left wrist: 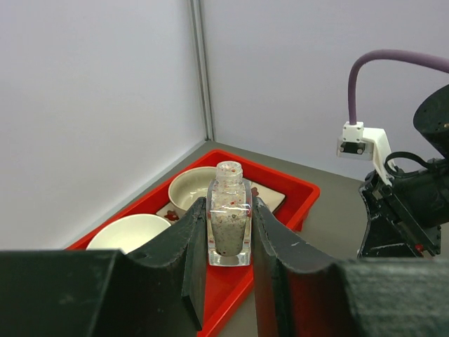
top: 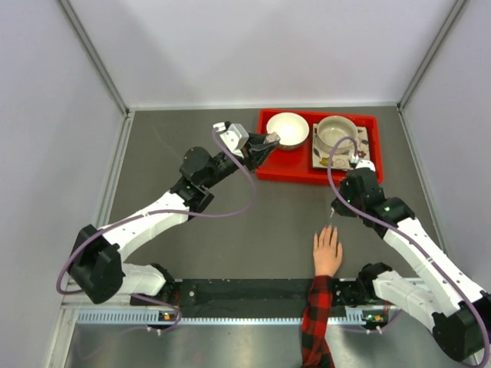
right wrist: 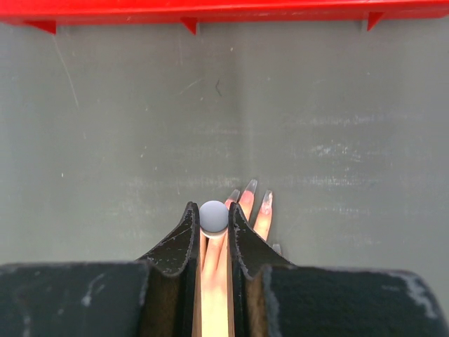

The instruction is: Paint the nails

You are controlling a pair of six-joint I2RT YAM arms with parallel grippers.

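Glossy red plastic tray (top: 299, 173), clear glass bottle (left wrist: 229, 225), matt scuffed grey tabletop (right wrist: 126, 140), plaid cloth sleeve (top: 317, 326)

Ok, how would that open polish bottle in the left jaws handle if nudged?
Probably slippery: the nail polish bottle looks like smooth glass. Likely spills if tilted, its neck being uncapped. Tall and narrow, so apt to tip.

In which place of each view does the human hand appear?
Top external: hand at lower centre-right, fingertips pointing up-picture.
Left wrist: not in it.
Right wrist: its fingers at bottom centre, partly behind the right claw.
Shared landmark: red tray, upper centre from above, along the right wrist's top edge.
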